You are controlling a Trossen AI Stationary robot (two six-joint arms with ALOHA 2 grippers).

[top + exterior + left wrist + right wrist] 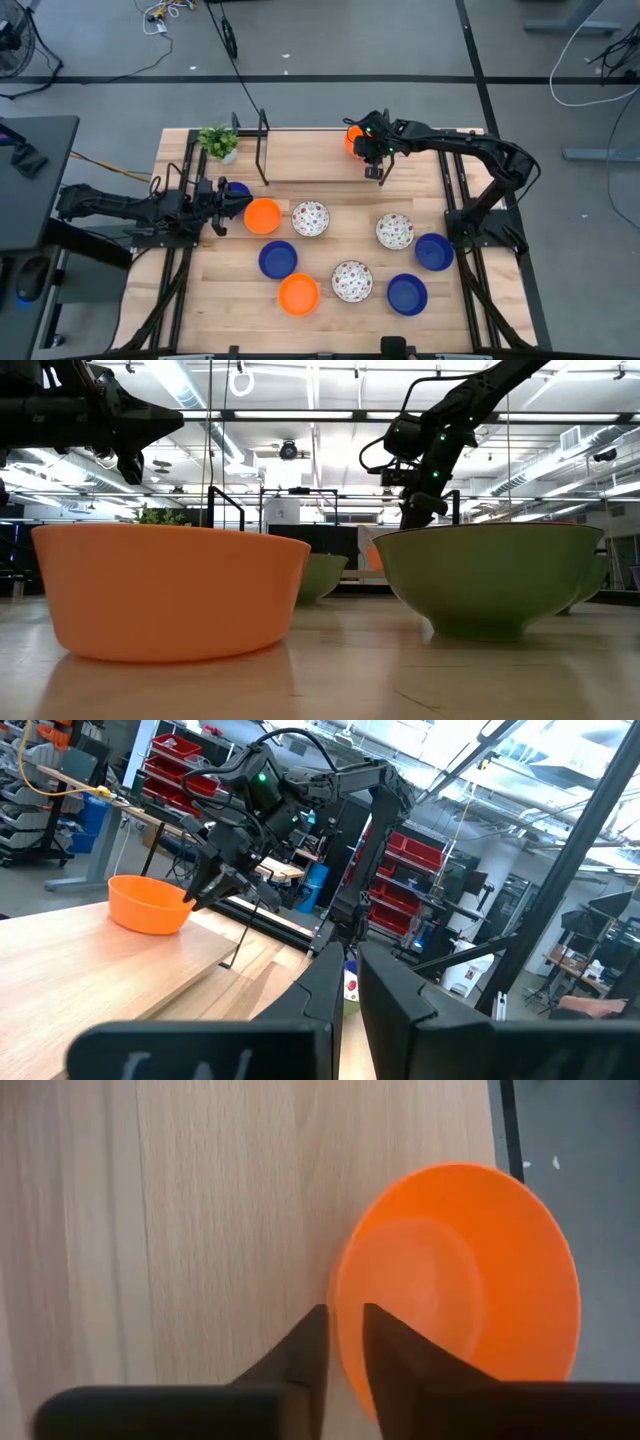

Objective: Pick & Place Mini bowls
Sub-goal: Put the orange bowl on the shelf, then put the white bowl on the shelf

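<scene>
In the high view several mini bowls lie on the wooden table: orange ones (pixel 263 215) (pixel 298 294), blue ones (pixel 277 259) (pixel 407 294) (pixel 434 252) and white red-speckled ones (pixel 310 218) (pixel 352 281) (pixel 395 231). Another orange bowl (pixel 351 138) sits at the far edge under my right gripper (pixel 368 148), which is opening. My left gripper (pixel 226 205) is shut and empty, raised just left of the orange bowl (pixel 263 215). It partly covers a blue bowl (pixel 238 188). My right gripper (pixel 345 1342) is letting go of the rim (pixel 343 1295) of the orange bowl at the far edge, one finger (pixel 385 1342) inside the bowl and one (pixel 312 1348) outside. The fingers come from above, pointing down. The bowl (pixel 148 905) rests upright on a raised wooden shelf.
A small green potted plant (pixel 218 141) stands at the far left corner. A black wire rack (pixel 262 148) stands beside it. Black frame rails run along the table's left and right sides. Bare wood lies between the far bowl and the group of bowls nearer me.
</scene>
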